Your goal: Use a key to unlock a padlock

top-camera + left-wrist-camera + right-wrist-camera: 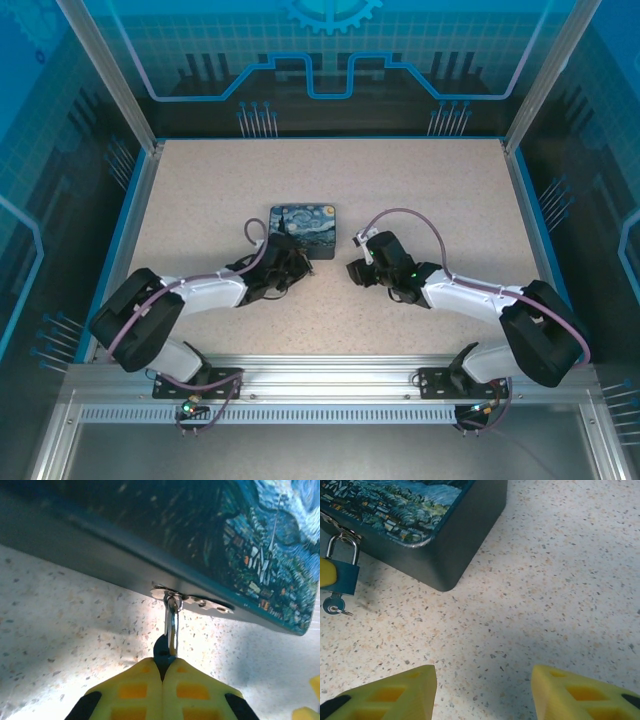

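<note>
The left tool (162, 666) is pinched shut on the padlock (345, 577), whose shackle (342, 541) passes through the hasp (192, 599) on the 6 o'clock edge of the starry-night box (303, 230); the key (332, 605) sits at the padlock's underside. The right tool (482, 677) stands partly open above the bench (560, 580) at the box's 4 o'clock, holding nothing.

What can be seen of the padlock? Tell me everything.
The padlock is small, with a teal metal body and a silvery shackle that looks shut. The shackle is looped through the hasp on the front of the painted box. The left gripper pinches its body. The key sits in its underside.
</note>
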